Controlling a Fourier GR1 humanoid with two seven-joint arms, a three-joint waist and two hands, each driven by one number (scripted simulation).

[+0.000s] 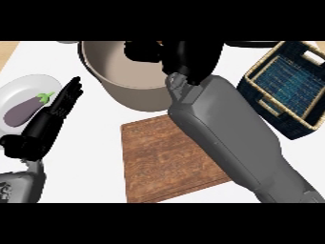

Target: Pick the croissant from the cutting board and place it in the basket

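Here the right hand (182,57) is raised over the beige pot (133,78) at the far side of the white worktop (94,162), its grey forearm crossing the right part of the wooden cutting board (166,159). The black fingers appear curled, but whether they enclose anything cannot be told, since the hand hides its own palm. The croissant is not visible anywhere; the bare part of the board carries none, so it is either inside the hand or hidden by the arm. The woven basket (291,88) with its dark blue lining stands to the right, apart from the hand, and shows no croissant inside. The left hand (55,112) rests open at the left, fingers straight, beside a plate (3,102) bearing an aubergine (25,108). The step in hand is judged to be the carry; the next move calls for a swing rightward over the basket's rim before any release.
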